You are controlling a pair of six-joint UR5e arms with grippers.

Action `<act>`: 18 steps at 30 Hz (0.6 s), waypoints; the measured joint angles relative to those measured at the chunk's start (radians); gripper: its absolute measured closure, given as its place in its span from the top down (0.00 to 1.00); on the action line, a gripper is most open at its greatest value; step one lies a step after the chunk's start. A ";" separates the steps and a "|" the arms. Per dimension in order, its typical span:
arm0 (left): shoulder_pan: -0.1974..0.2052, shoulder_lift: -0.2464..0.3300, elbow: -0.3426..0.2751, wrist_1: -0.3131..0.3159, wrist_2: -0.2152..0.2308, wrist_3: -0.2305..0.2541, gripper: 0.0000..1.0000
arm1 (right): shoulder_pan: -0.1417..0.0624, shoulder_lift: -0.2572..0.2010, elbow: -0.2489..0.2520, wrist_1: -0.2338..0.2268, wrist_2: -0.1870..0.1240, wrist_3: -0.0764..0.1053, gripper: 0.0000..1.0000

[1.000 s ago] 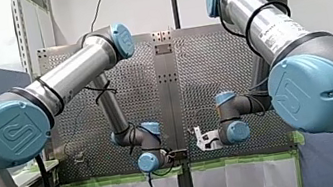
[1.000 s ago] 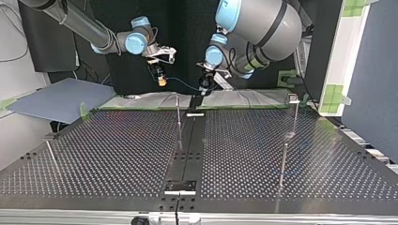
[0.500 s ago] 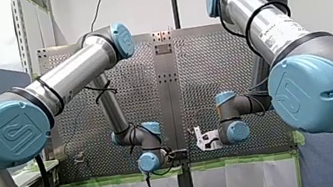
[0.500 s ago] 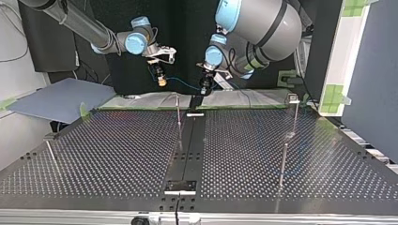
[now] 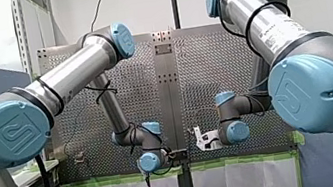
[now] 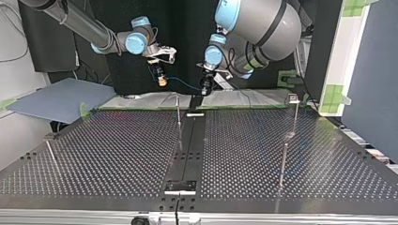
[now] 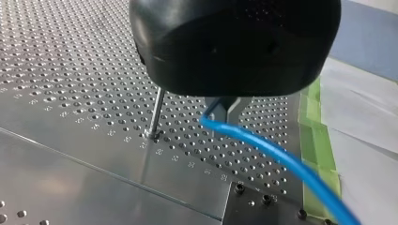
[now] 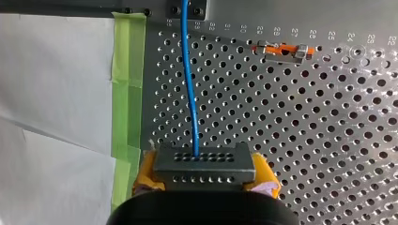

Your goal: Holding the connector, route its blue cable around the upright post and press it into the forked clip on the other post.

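Cable held at two points above the table's far edge; both grippers sit almost exactly where they were one second before.

My right gripper [image 6: 161, 78] clamps the connector [image 8: 202, 159] between its yellow pads [image 8: 146, 172]. The blue cable [image 8: 190, 89] leaves the connector's holed face and runs across to my left gripper [image 6: 205, 86], whose metal fingers [image 7: 224, 107] are closed on it. In the top view the cable sags in the air between the two grippers, beyond the upright post [image 6: 178, 112] and well apart from the forked clip [image 6: 293, 99] at that view's right. The perforated table [image 6: 117, 154] is metal, with green tape [image 8: 126, 84] along its far edge and white sheeting [image 8: 56, 84] past the tape. A blue-grey panel [image 6: 56, 99] lies at the top view's left, and a black backdrop [image 6: 183, 28] stands behind the arms.
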 joint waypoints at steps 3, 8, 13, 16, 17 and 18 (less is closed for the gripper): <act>-0.001 0.000 0.000 -0.001 -0.002 0.002 0.41 | 0.001 0.000 0.000 0.000 0.000 0.000 0.00; -0.004 0.000 0.001 -0.003 -0.005 0.004 0.66 | 0.004 0.000 0.000 0.000 0.000 0.000 0.00; -0.007 0.000 0.010 -0.006 -0.007 0.002 0.66 | 0.009 -0.001 0.000 0.001 0.000 -0.003 0.00; -0.008 0.000 0.015 -0.007 -0.007 0.001 0.64 | 0.011 -0.001 0.000 0.005 0.001 -0.007 0.00; -0.008 0.000 0.016 -0.007 -0.007 0.000 0.61 | 0.011 -0.001 0.000 0.006 0.001 -0.009 0.00; -0.008 0.000 0.017 -0.008 -0.008 -0.001 0.61 | 0.012 -0.001 0.000 0.007 0.001 -0.010 0.00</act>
